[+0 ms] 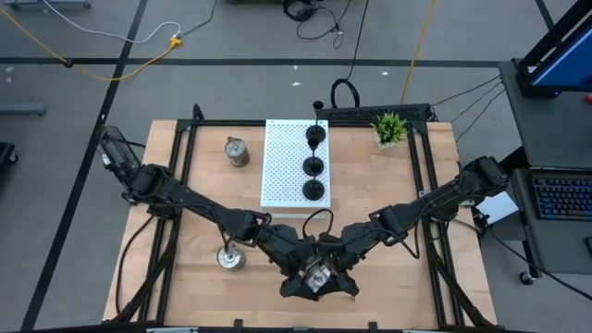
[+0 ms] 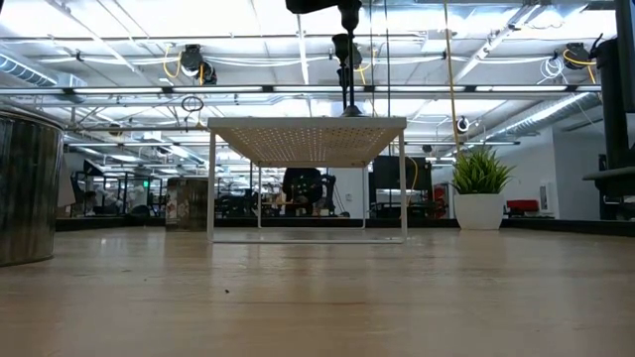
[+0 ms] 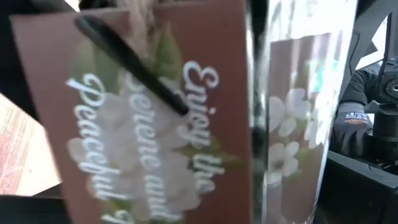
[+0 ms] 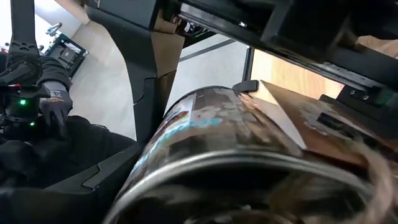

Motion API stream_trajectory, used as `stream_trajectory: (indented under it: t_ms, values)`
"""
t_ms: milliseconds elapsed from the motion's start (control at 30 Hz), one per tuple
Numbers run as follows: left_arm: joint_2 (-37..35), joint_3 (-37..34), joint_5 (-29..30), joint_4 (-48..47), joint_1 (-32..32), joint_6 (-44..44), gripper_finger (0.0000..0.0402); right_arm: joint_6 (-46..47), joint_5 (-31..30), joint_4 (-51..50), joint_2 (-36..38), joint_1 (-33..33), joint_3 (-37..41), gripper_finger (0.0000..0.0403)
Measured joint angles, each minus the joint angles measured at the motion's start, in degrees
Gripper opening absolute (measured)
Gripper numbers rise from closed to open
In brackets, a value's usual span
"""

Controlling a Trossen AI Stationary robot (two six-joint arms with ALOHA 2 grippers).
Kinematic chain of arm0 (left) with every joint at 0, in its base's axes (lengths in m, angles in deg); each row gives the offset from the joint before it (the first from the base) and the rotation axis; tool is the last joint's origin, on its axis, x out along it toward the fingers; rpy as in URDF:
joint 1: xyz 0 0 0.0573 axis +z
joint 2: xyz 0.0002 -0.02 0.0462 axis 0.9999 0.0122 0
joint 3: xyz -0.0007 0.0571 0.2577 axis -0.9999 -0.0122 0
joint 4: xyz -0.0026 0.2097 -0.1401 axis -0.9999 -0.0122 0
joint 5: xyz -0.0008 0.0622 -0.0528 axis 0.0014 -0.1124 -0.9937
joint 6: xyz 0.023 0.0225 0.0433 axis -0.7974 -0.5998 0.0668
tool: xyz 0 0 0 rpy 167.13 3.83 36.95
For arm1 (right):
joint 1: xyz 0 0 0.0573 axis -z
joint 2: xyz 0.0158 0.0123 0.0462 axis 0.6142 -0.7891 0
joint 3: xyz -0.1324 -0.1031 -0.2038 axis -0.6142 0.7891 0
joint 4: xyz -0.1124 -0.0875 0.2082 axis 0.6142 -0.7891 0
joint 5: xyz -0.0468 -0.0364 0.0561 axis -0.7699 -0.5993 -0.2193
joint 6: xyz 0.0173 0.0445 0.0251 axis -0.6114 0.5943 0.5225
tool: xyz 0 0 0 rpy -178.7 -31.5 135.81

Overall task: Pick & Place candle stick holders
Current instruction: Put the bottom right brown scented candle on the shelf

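Note:
Three black candle stick holders (image 1: 314, 166) stand in a row on the white perforated board (image 1: 282, 162). One silver holder (image 1: 237, 151) stands left of the board. Another silver holder (image 1: 230, 257) stands near the left arm and shows in the low view (image 2: 20, 188). A third silver holder (image 1: 319, 275) with a brown printed tag (image 3: 143, 118) is in the air at the table's near middle. My left gripper (image 1: 305, 274) and right gripper (image 1: 335, 273) meet on either side of it. The holder fills the right wrist view (image 4: 217, 155). My left gripper is open at the tagged silver holder's shiny round wall (image 4: 245, 93), coming from the table's left. The holder is lifted clear of the table and lies tilted, with its tag hanging against it. The holder itself hides the rest of the contact.
A small green potted plant (image 1: 389, 128) stands at the far right, beyond the board. The board stands raised on thin legs (image 2: 210, 188). Bare wooden table (image 1: 462, 268) lies to the near right and near left. A person's gloved hands (image 4: 43, 99) show beyond the table's near edge.

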Motion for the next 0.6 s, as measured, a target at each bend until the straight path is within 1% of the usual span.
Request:
stream_trajectory:
  t_ms: [167,433,600]
  values:
    - [-0.02,0.0,0.33,-0.04,0.07,0.17,0.0399,-0.04,1.44,0.3,-0.02,0.58,0.04,0.035]
    - [-0.04,0.0,-0.69,-0.02,0.13,-0.11,0.0399,-1.11,1.76,0.69,-0.06,1.04,0.04,0.035]
    - [-0.04,0.0,-0.68,-0.08,0.27,-0.76,0.0387,-1.47,1.59,0.83,-0.07,1.08,0.04,0.035]
